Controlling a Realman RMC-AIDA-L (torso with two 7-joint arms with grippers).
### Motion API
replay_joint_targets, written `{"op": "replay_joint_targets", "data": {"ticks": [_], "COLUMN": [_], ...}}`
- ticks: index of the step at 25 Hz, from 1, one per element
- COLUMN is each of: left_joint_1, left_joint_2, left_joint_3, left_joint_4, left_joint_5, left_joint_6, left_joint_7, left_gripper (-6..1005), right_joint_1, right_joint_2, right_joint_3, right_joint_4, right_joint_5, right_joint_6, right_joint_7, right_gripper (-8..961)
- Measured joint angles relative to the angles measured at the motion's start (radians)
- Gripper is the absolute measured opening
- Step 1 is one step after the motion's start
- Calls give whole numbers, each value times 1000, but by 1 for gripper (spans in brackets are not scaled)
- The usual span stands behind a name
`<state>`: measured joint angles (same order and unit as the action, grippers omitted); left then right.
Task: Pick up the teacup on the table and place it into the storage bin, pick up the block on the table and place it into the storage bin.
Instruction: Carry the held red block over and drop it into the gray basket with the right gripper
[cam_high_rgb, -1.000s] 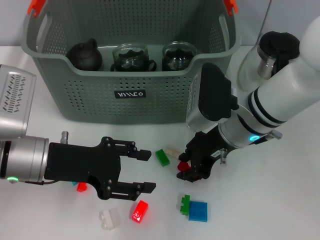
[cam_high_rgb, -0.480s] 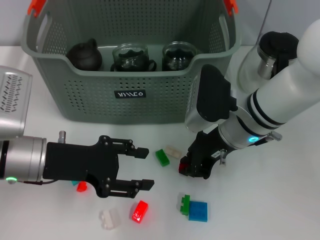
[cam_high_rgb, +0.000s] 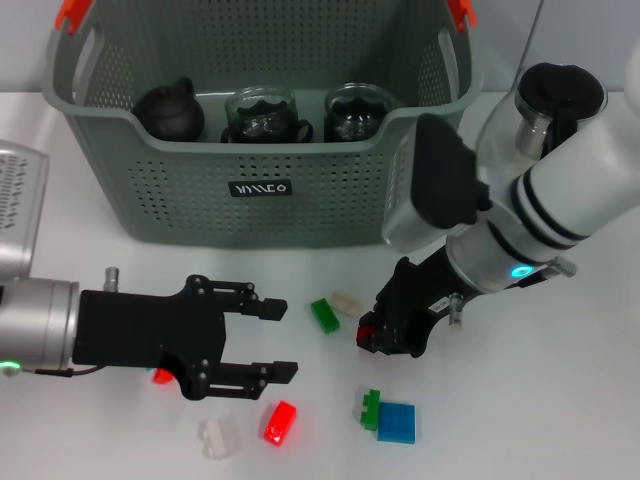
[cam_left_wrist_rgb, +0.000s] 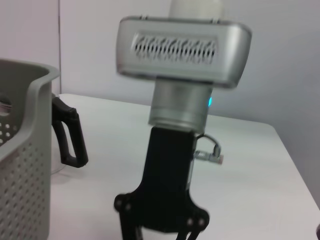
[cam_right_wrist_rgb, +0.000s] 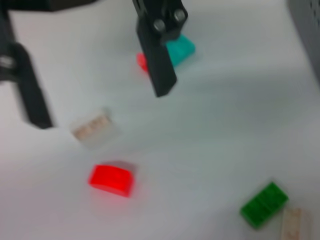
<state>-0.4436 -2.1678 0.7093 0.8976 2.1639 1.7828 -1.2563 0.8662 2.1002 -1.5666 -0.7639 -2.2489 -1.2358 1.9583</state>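
The right gripper (cam_high_rgb: 371, 335) pinches a small red plastic block (cam_high_rgb: 368, 331) just above the white tabletop (cam_high_rgb: 560, 400), before the grey-green perforated storage bin (cam_high_rgb: 260, 185). The left gripper (cam_high_rgb: 278, 340) hovers low, fingers (cam_high_rgb: 266, 309) spread wide and empty.

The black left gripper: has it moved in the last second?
Yes. The black left gripper has slid back leftward, away from the small green block, which stayed put on the table.

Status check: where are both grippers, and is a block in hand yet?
Right gripper shut on red block, low over table. Left gripper open, empty, hovering near loose blocks. Storage bin behind, path clear.
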Motion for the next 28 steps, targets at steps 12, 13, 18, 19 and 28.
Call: {"op": "replay_joint_targets", "data": {"ticks": [12, 13, 18, 19, 28], "left_joint_1": [32, 33, 34, 34, 21], "left_joint_2": [-1, -2, -3, -3, -3], "left_joint_3": [-79, -79, -80, -80, -77], "left_joint_4": [1, -1, -6, -6, -8], "left_joint_5": [8, 8, 6, 4, -1], "left_joint_6": [38, 38, 38, 38, 35], "left_joint_7": [32, 34, 41, 41, 41], "left_gripper": [674, 674, 674, 674, 674], "right_joint_1": [-49, -42, 51, 78, 240], "right_joint_2": [-4, -5, -16, -21, -105], "right_joint_3": [351, 389, 578, 615, 646], "right_joint_4": [-512, -558, -648, -644, -336], "right_joint_5": [58, 83, 202, 209, -64], "right_joint_6": [-510, -535, -600, -582, -172], "right_joint_7": [112, 127, 188, 208, 279], "right_gripper": [201, 200, 200, 200, 200]}}
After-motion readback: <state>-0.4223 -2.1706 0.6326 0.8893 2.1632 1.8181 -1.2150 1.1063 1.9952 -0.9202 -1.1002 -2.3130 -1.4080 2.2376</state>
